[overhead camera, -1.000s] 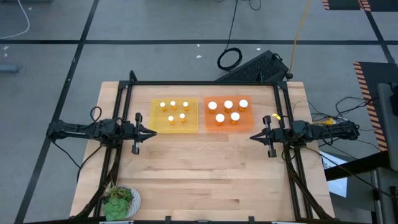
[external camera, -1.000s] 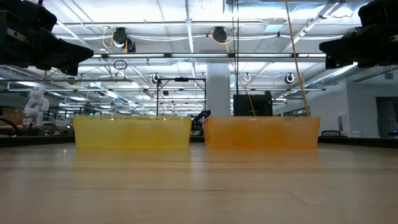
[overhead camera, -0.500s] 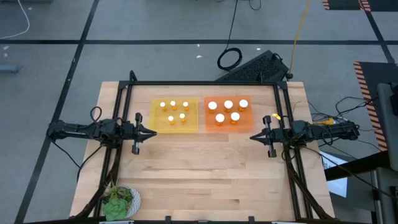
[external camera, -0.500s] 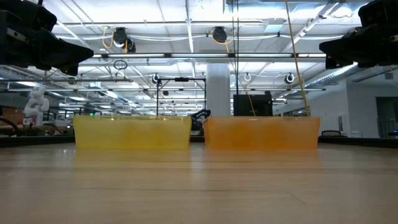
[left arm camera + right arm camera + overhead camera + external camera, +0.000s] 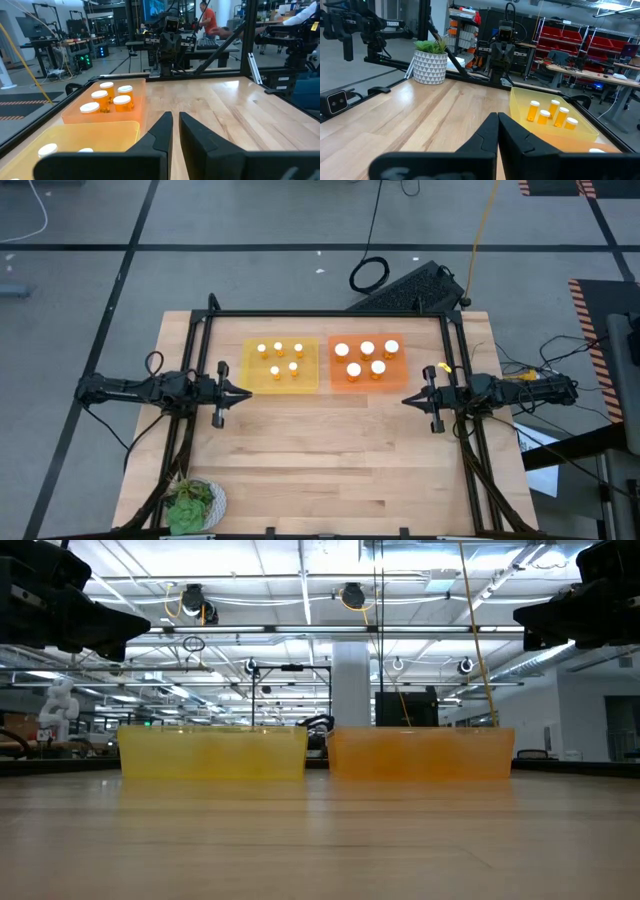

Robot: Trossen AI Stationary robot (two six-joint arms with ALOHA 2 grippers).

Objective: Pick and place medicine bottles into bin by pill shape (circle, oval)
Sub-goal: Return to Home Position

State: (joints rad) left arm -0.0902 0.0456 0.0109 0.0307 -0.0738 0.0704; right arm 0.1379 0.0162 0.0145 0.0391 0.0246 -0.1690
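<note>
Worktop (image 5: 330, 450): light wood, centre of the high view, framed by a black rail.

Yellow bin (image 5: 281, 365): upper centre-left of the high view. Holds 5 medicine bottles (image 5: 279, 350) w/ narrow white caps, all upright.

Orange bin (image 5: 367, 363): just beside the yellow bin, on its right in the high view. Holds 5 wide-cap bottles (image 5: 367, 349), upright. In the low view both bins stand side by side at mid-frame, yellow left, orange right; contents not readable through the walls.

Left pincer (image 5: 246, 393): left-centre of the high view, tip pointing toward frame centre, just below the yellow bin's lower-left corner, above the wood. Fingers (image 5: 159, 134) nearly together, narrow gap only, nothing between them: clenched, empty.

Right pincer (image 5: 406, 400): right-centre of the high view, tip pointing toward frame centre, just below the orange bin's lower-right corner. Fingers (image 5: 516, 134) pressed together at the tips, nothing held: clenched, empty.

Potted plant (image 5: 192, 504): lower-left corner of the worktop, well apart from both bins.

No bottle lies loose on the wood.
</note>
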